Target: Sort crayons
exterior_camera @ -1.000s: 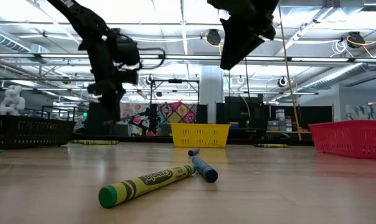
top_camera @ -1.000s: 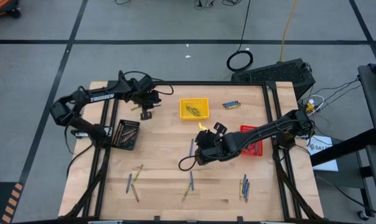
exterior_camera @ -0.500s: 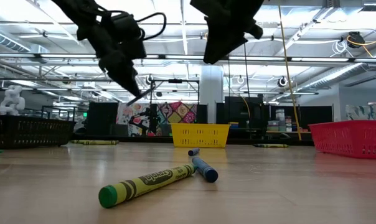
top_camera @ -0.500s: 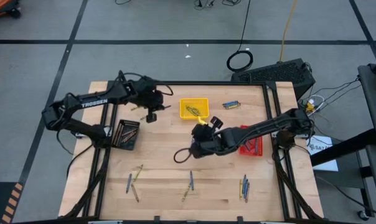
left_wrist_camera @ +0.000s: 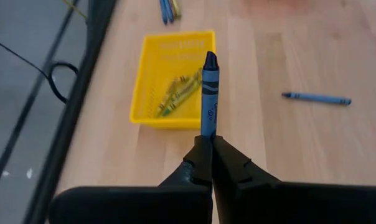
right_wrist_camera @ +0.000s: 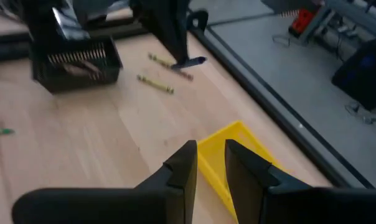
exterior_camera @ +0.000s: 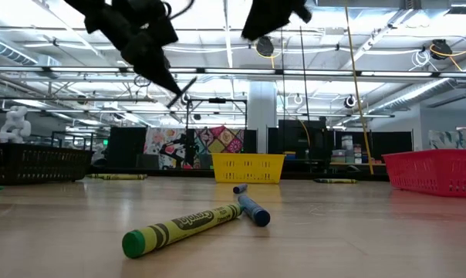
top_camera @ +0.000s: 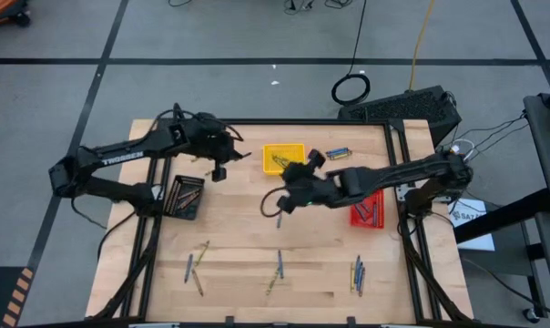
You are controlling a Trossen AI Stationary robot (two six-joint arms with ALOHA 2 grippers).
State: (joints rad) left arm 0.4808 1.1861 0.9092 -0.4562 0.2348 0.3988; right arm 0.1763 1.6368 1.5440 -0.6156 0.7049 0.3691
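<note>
— Wooden desk (top_camera: 239, 241), crayons scattered along its near side. Where's the blue crayon (left_wrist_camera: 210, 93)?

— Pinched in the left claw (left_wrist_camera: 211, 163), raised near the yellow tray (top_camera: 285, 158).

— That tray holds olive ones; I'd carry it to a different one and release low.

— Right claw (right_wrist_camera: 210, 163)?

— Narrowly parted, holding nothing I can see, by the same tray. Crowded there; the middle is open.
</note>
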